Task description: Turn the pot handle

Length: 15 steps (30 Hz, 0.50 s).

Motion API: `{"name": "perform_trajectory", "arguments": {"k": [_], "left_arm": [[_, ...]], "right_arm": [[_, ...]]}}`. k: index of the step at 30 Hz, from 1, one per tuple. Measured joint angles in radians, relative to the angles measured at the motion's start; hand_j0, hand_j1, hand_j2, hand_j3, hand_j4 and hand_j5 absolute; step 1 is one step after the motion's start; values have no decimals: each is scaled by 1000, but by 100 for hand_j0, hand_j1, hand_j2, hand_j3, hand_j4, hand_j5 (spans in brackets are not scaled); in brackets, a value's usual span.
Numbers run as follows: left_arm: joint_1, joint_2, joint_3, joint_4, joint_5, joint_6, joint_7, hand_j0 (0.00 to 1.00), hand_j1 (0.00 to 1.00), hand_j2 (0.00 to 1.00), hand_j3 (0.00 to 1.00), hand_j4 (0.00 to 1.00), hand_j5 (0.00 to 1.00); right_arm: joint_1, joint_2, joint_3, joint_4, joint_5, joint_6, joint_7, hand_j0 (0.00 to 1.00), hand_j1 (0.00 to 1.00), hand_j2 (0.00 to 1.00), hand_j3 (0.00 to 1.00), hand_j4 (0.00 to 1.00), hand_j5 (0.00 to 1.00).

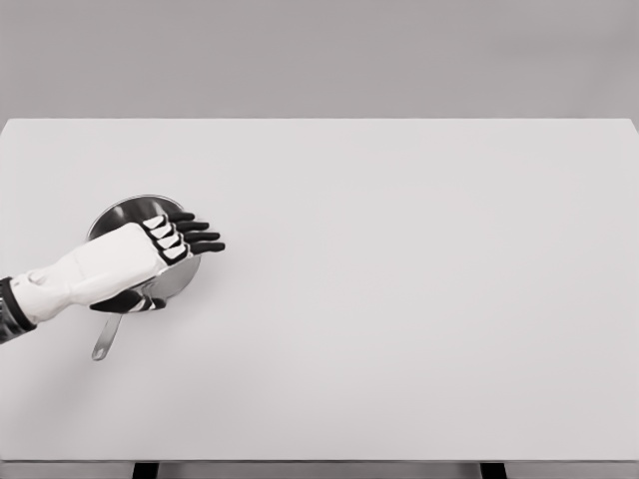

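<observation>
Left hand (165,249) stretched over the pot (125,215) from the lower left, fingers (200,237) extended and fairly flat across the far right rim, thumb tucked underneath near the root of the handle (108,337). Nothing clearly gripped; resting on or hovering just above the pot, contact hard to confirm from this angle. Probably laid so to steady or push the body while swinging the handle round, though only a guess. Pot sitting on the left part of the desk (419,299), well in from the far edge, nearer the left edge than anything else. Handle pointing down and slightly left toward the robot, tip free of the forearm and lying flat on the surface. Broad open surface to the right and ahead, so ample sweep for the handle in that direction; less margin leftward, where arm and desk edge crowd in. Right arm out of sight
</observation>
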Motion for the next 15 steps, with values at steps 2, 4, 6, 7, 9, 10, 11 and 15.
{"name": "perform_trajectory", "arguments": {"k": [2, 4, 6, 7, 9, 10, 11, 15], "left_arm": [[2, 1, -6, 0, -16, 0, 0, 100, 100, 100, 100, 100, 100], [5, 2, -9, 0, -28, 0, 0, 100, 100, 100, 100, 100, 100], [6, 3, -11, 0, -44, 0, 0, 100, 100, 100, 100, 100, 100], [5, 3, -12, 0, -51, 0, 0, 100, 100, 100, 100, 100, 100], [5, 3, -13, 0, -60, 0, 0, 100, 100, 100, 100, 100, 100], [5, 4, -13, 0, -65, 0, 0, 100, 100, 100, 100, 100, 100], [2, 4, -13, 0, -69, 0, 0, 100, 100, 100, 100, 100, 100], [-40, 3, -13, 0, -75, 0, 0, 100, 100, 100, 100, 100, 100]], "right_arm": [[0, 0, 0, 0, 0, 0, 0, 100, 100, 100, 100, 100, 100], [0, 0, 0, 0, 0, 0, 0, 100, 100, 100, 100, 100, 100], [0, 0, 0, 0, 0, 0, 0, 100, 100, 100, 100, 100, 100], [0, 0, 0, 0, 0, 0, 0, 100, 100, 100, 100, 100, 100], [0, 0, 0, 0, 0, 0, 0, 100, 100, 100, 100, 100, 100], [0, 0, 0, 0, 0, 0, 0, 100, 100, 100, 100, 100, 100], [0, 0, 0, 0, 0, 0, 0, 100, 100, 100, 100, 100, 100], [0, 0, 0, 0, 0, 0, 0, 100, 100, 100, 100, 100, 100]]}}
